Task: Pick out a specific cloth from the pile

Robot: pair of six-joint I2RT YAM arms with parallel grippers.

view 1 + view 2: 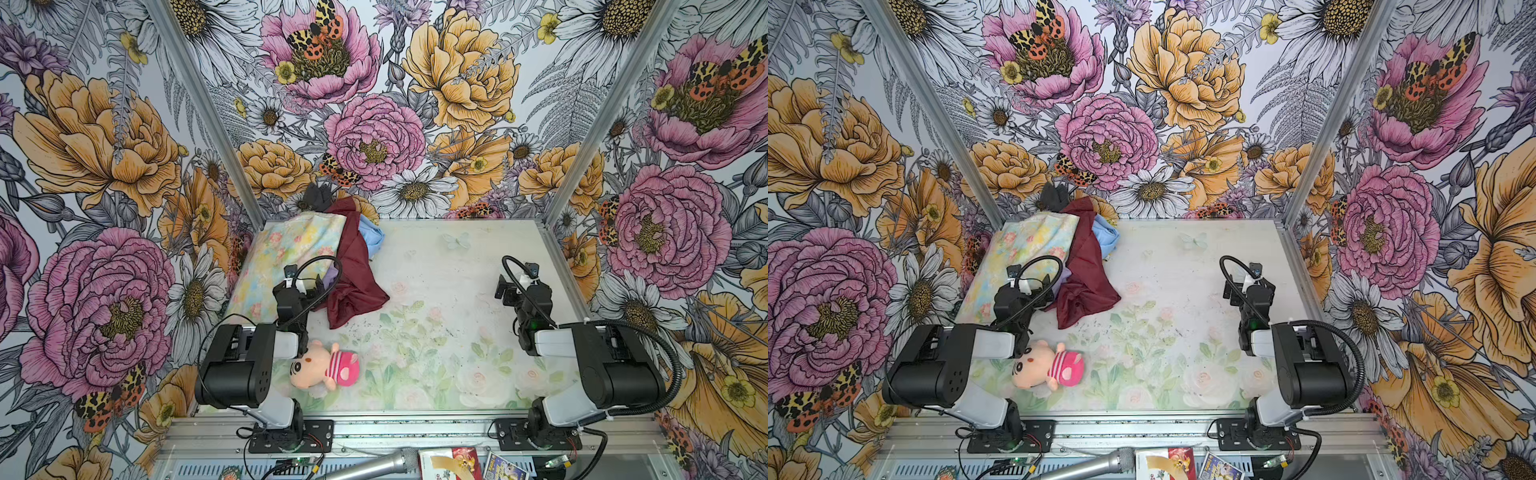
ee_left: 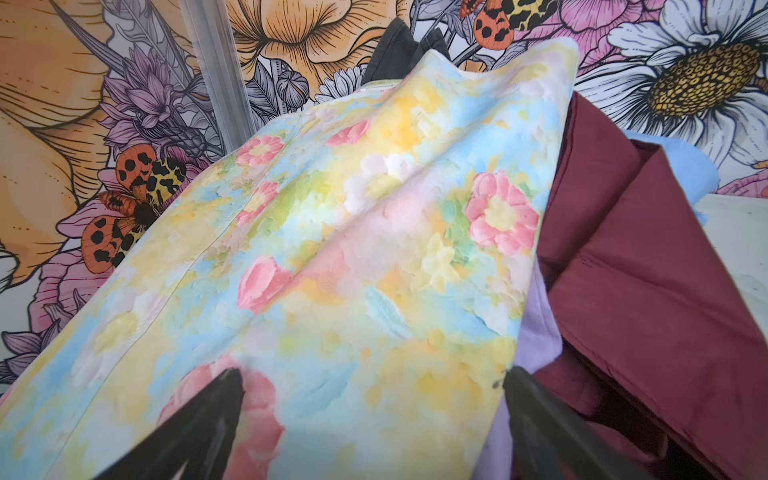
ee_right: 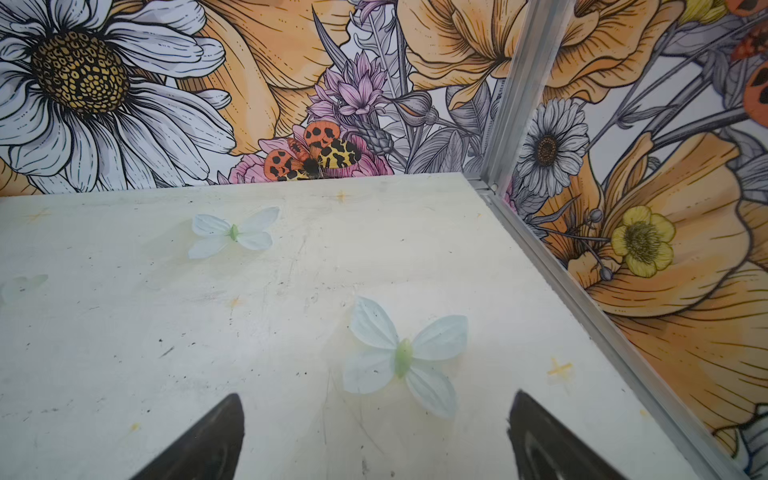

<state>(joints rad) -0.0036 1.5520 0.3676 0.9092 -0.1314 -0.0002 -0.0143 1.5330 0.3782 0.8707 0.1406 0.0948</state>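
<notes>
The pile lies at the table's far left corner: a pastel floral sheet point(image 1: 291, 249), a dark maroon cloth point(image 1: 355, 270), a light blue cloth point(image 1: 372, 237) and a dark grey piece point(image 1: 318, 195). The pale lavender cloth point(image 1: 331, 276) point(image 2: 536, 324) peeks out between the floral sheet point(image 2: 332, 249) and the maroon cloth point(image 2: 644, 270); most of it is covered. My left gripper point(image 1: 305, 286) point(image 2: 374, 374) is open over the floral sheet's near edge, one finger right beside the lavender fold, gripping nothing. My right gripper point(image 1: 513, 286) point(image 3: 376, 399) hangs open above bare table on the right.
A pink-striped plush doll point(image 1: 324, 365) lies near the left arm's base. Flat butterfly decals point(image 3: 403, 357) mark the table under the right gripper. The booth's floral walls and metal corner posts point(image 3: 515, 91) close in the back and sides. A microphone point(image 1: 374, 465) lies below the front rail.
</notes>
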